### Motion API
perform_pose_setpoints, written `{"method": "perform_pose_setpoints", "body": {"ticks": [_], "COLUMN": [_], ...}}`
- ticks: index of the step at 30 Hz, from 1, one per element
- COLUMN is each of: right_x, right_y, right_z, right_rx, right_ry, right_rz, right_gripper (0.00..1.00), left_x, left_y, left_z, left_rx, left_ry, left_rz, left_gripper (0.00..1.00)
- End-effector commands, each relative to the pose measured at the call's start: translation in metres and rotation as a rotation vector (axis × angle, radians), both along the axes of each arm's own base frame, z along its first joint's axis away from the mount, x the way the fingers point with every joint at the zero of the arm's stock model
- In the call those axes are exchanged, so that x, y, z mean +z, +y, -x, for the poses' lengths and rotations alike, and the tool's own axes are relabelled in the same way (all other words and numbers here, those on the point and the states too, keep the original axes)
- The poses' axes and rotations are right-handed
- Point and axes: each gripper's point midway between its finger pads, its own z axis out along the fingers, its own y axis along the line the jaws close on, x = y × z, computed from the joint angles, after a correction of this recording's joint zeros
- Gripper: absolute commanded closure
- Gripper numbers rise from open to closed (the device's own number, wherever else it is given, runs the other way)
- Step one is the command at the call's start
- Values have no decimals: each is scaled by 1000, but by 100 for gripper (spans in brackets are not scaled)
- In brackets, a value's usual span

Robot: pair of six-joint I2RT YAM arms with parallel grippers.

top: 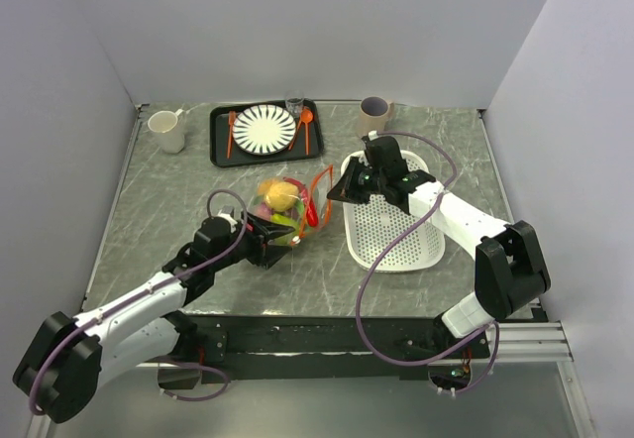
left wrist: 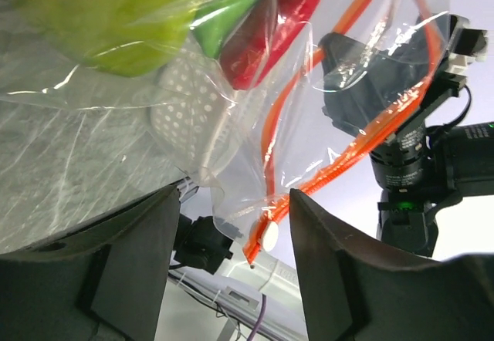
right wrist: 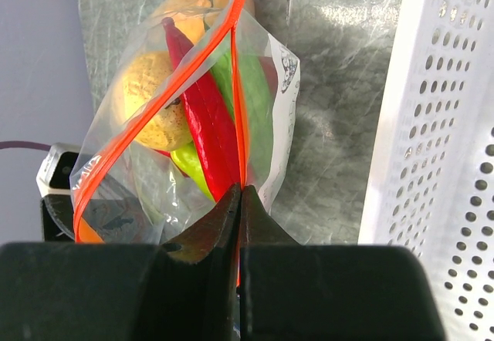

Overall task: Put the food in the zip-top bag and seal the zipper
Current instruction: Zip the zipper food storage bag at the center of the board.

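Note:
The zip-top bag (top: pixel 282 208) stands mid-table, filled with the food: a red pepper (right wrist: pixel 202 117), a lumpy yellow fruit (right wrist: pixel 153 102), green pieces (right wrist: pixel 258 98) and an orange one (right wrist: pixel 189 0). Its orange-red zipper (top: pixel 322 188) gapes open along the top. My right gripper (top: pixel 339 192) is shut on the middle of the zipper's right side, its fingers closed flat around the strip. My left gripper (top: pixel 264 237) sits at the bag's near-left side, open. In the left wrist view the zipper's end with its white slider (left wrist: pixel 268 236) hangs between the spread fingers (left wrist: pixel 340 271), ungripped.
A white perforated basket (top: pixel 393 230) lies right of the bag, under my right arm. A black tray (top: pixel 220 151) at the back holds a striped plate, an orange fork and spoon. A white mug (top: pixel 168 131) stands back left, a brown cup (top: pixel 374 116) back right.

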Motion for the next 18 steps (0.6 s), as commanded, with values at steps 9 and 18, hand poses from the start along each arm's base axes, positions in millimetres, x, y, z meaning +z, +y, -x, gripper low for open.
{"method": "perform_pose_setpoints", "body": {"ticks": [9, 18], "right_x": [29, 25], "right_y": [-1, -2], "right_z": [-1, 1], "right_rx": [9, 10], "right_ry": [-75, -68], "right_rz": [-32, -29], "right_gripper": [95, 95], "left_x": [15, 10], "left_y": [-11, -11], "left_z": [-12, -11], "left_rx": [3, 8], "left_ry": [-34, -17], "left_rz": [99, 115], "left_gripper": [46, 65]}}
